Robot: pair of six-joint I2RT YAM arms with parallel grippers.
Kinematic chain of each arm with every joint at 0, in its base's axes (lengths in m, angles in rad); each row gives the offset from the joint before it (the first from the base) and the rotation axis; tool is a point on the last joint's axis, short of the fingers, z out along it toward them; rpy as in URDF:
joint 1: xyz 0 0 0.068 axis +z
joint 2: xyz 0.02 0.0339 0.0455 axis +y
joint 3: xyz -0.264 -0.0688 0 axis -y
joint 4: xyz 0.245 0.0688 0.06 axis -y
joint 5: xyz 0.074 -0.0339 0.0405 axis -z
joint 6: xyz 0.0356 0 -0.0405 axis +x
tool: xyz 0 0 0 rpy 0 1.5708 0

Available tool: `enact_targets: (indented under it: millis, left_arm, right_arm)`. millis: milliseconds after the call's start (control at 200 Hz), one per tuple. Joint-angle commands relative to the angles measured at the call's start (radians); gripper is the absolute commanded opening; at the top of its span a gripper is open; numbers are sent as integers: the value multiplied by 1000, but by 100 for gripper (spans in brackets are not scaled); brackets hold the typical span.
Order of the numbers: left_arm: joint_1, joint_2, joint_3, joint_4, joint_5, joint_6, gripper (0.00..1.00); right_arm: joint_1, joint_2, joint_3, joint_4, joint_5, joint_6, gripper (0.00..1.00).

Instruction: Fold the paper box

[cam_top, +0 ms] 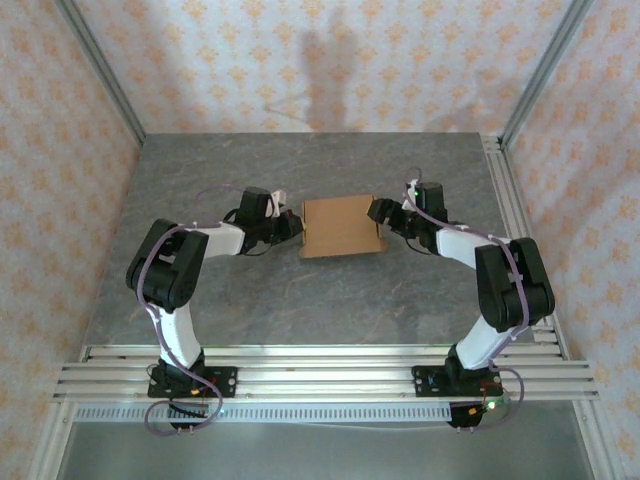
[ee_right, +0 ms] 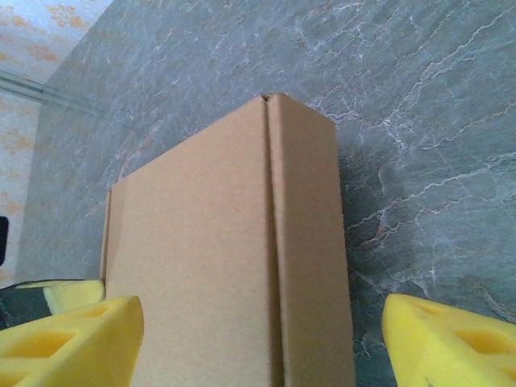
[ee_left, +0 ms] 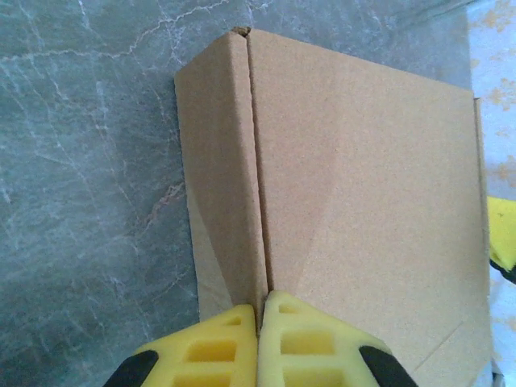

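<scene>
Paper box (ee_right: 218, 242) inside right gripper (ee_right: 262, 343)

Cream walls (cam_top: 300, 60) printed with small orange motifs are closing in the space on three sides. Slanted aluminium posts (cam_top: 100, 70) are rising at the corners, and a soft shadow (cam_top: 325, 70), perhaps cast by something overhead, is falling across the back wall. A grey, marble-veined bench (cam_top: 300, 310) is spreading across the middle under even, diffuse light, its pale veins showing clearly, while silver slotted rails (cam_top: 320, 365) are running along its near edge and a further side rail (cam_top: 508, 200) is lining its right side.
</scene>
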Motion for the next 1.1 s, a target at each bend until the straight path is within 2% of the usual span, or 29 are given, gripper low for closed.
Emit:
enact_targets:
  millis: [0,170,440,561,781,956,1096]
  left_arm:
    - [30,63,-46,12,36,-6,7]
    - [46,69,-48,1,59,-1,8]
    - [45,74,-34,-22,61,10,8]
    - [46,83,-29,-27,61,10,8]
    - [45,77,-28,-30,56,11,10]
    - [46,44,-47,-4,32,14,21]
    - [45,-36,-83,23,-15,36,41]
  right_arm:
    - [-7,-24,16,33,-23,24,78]
    - [-6,-5,25,49,-68,57,78]
    - [-7,80,31,231,-243,208,78]
    - [-7,109,26,309,-297,268,69]
    - [-7,102,23,300,-284,292,51]
    - [-7,92,25,279,-266,302,46]
    - [-10,72,27,253,-255,291,46]
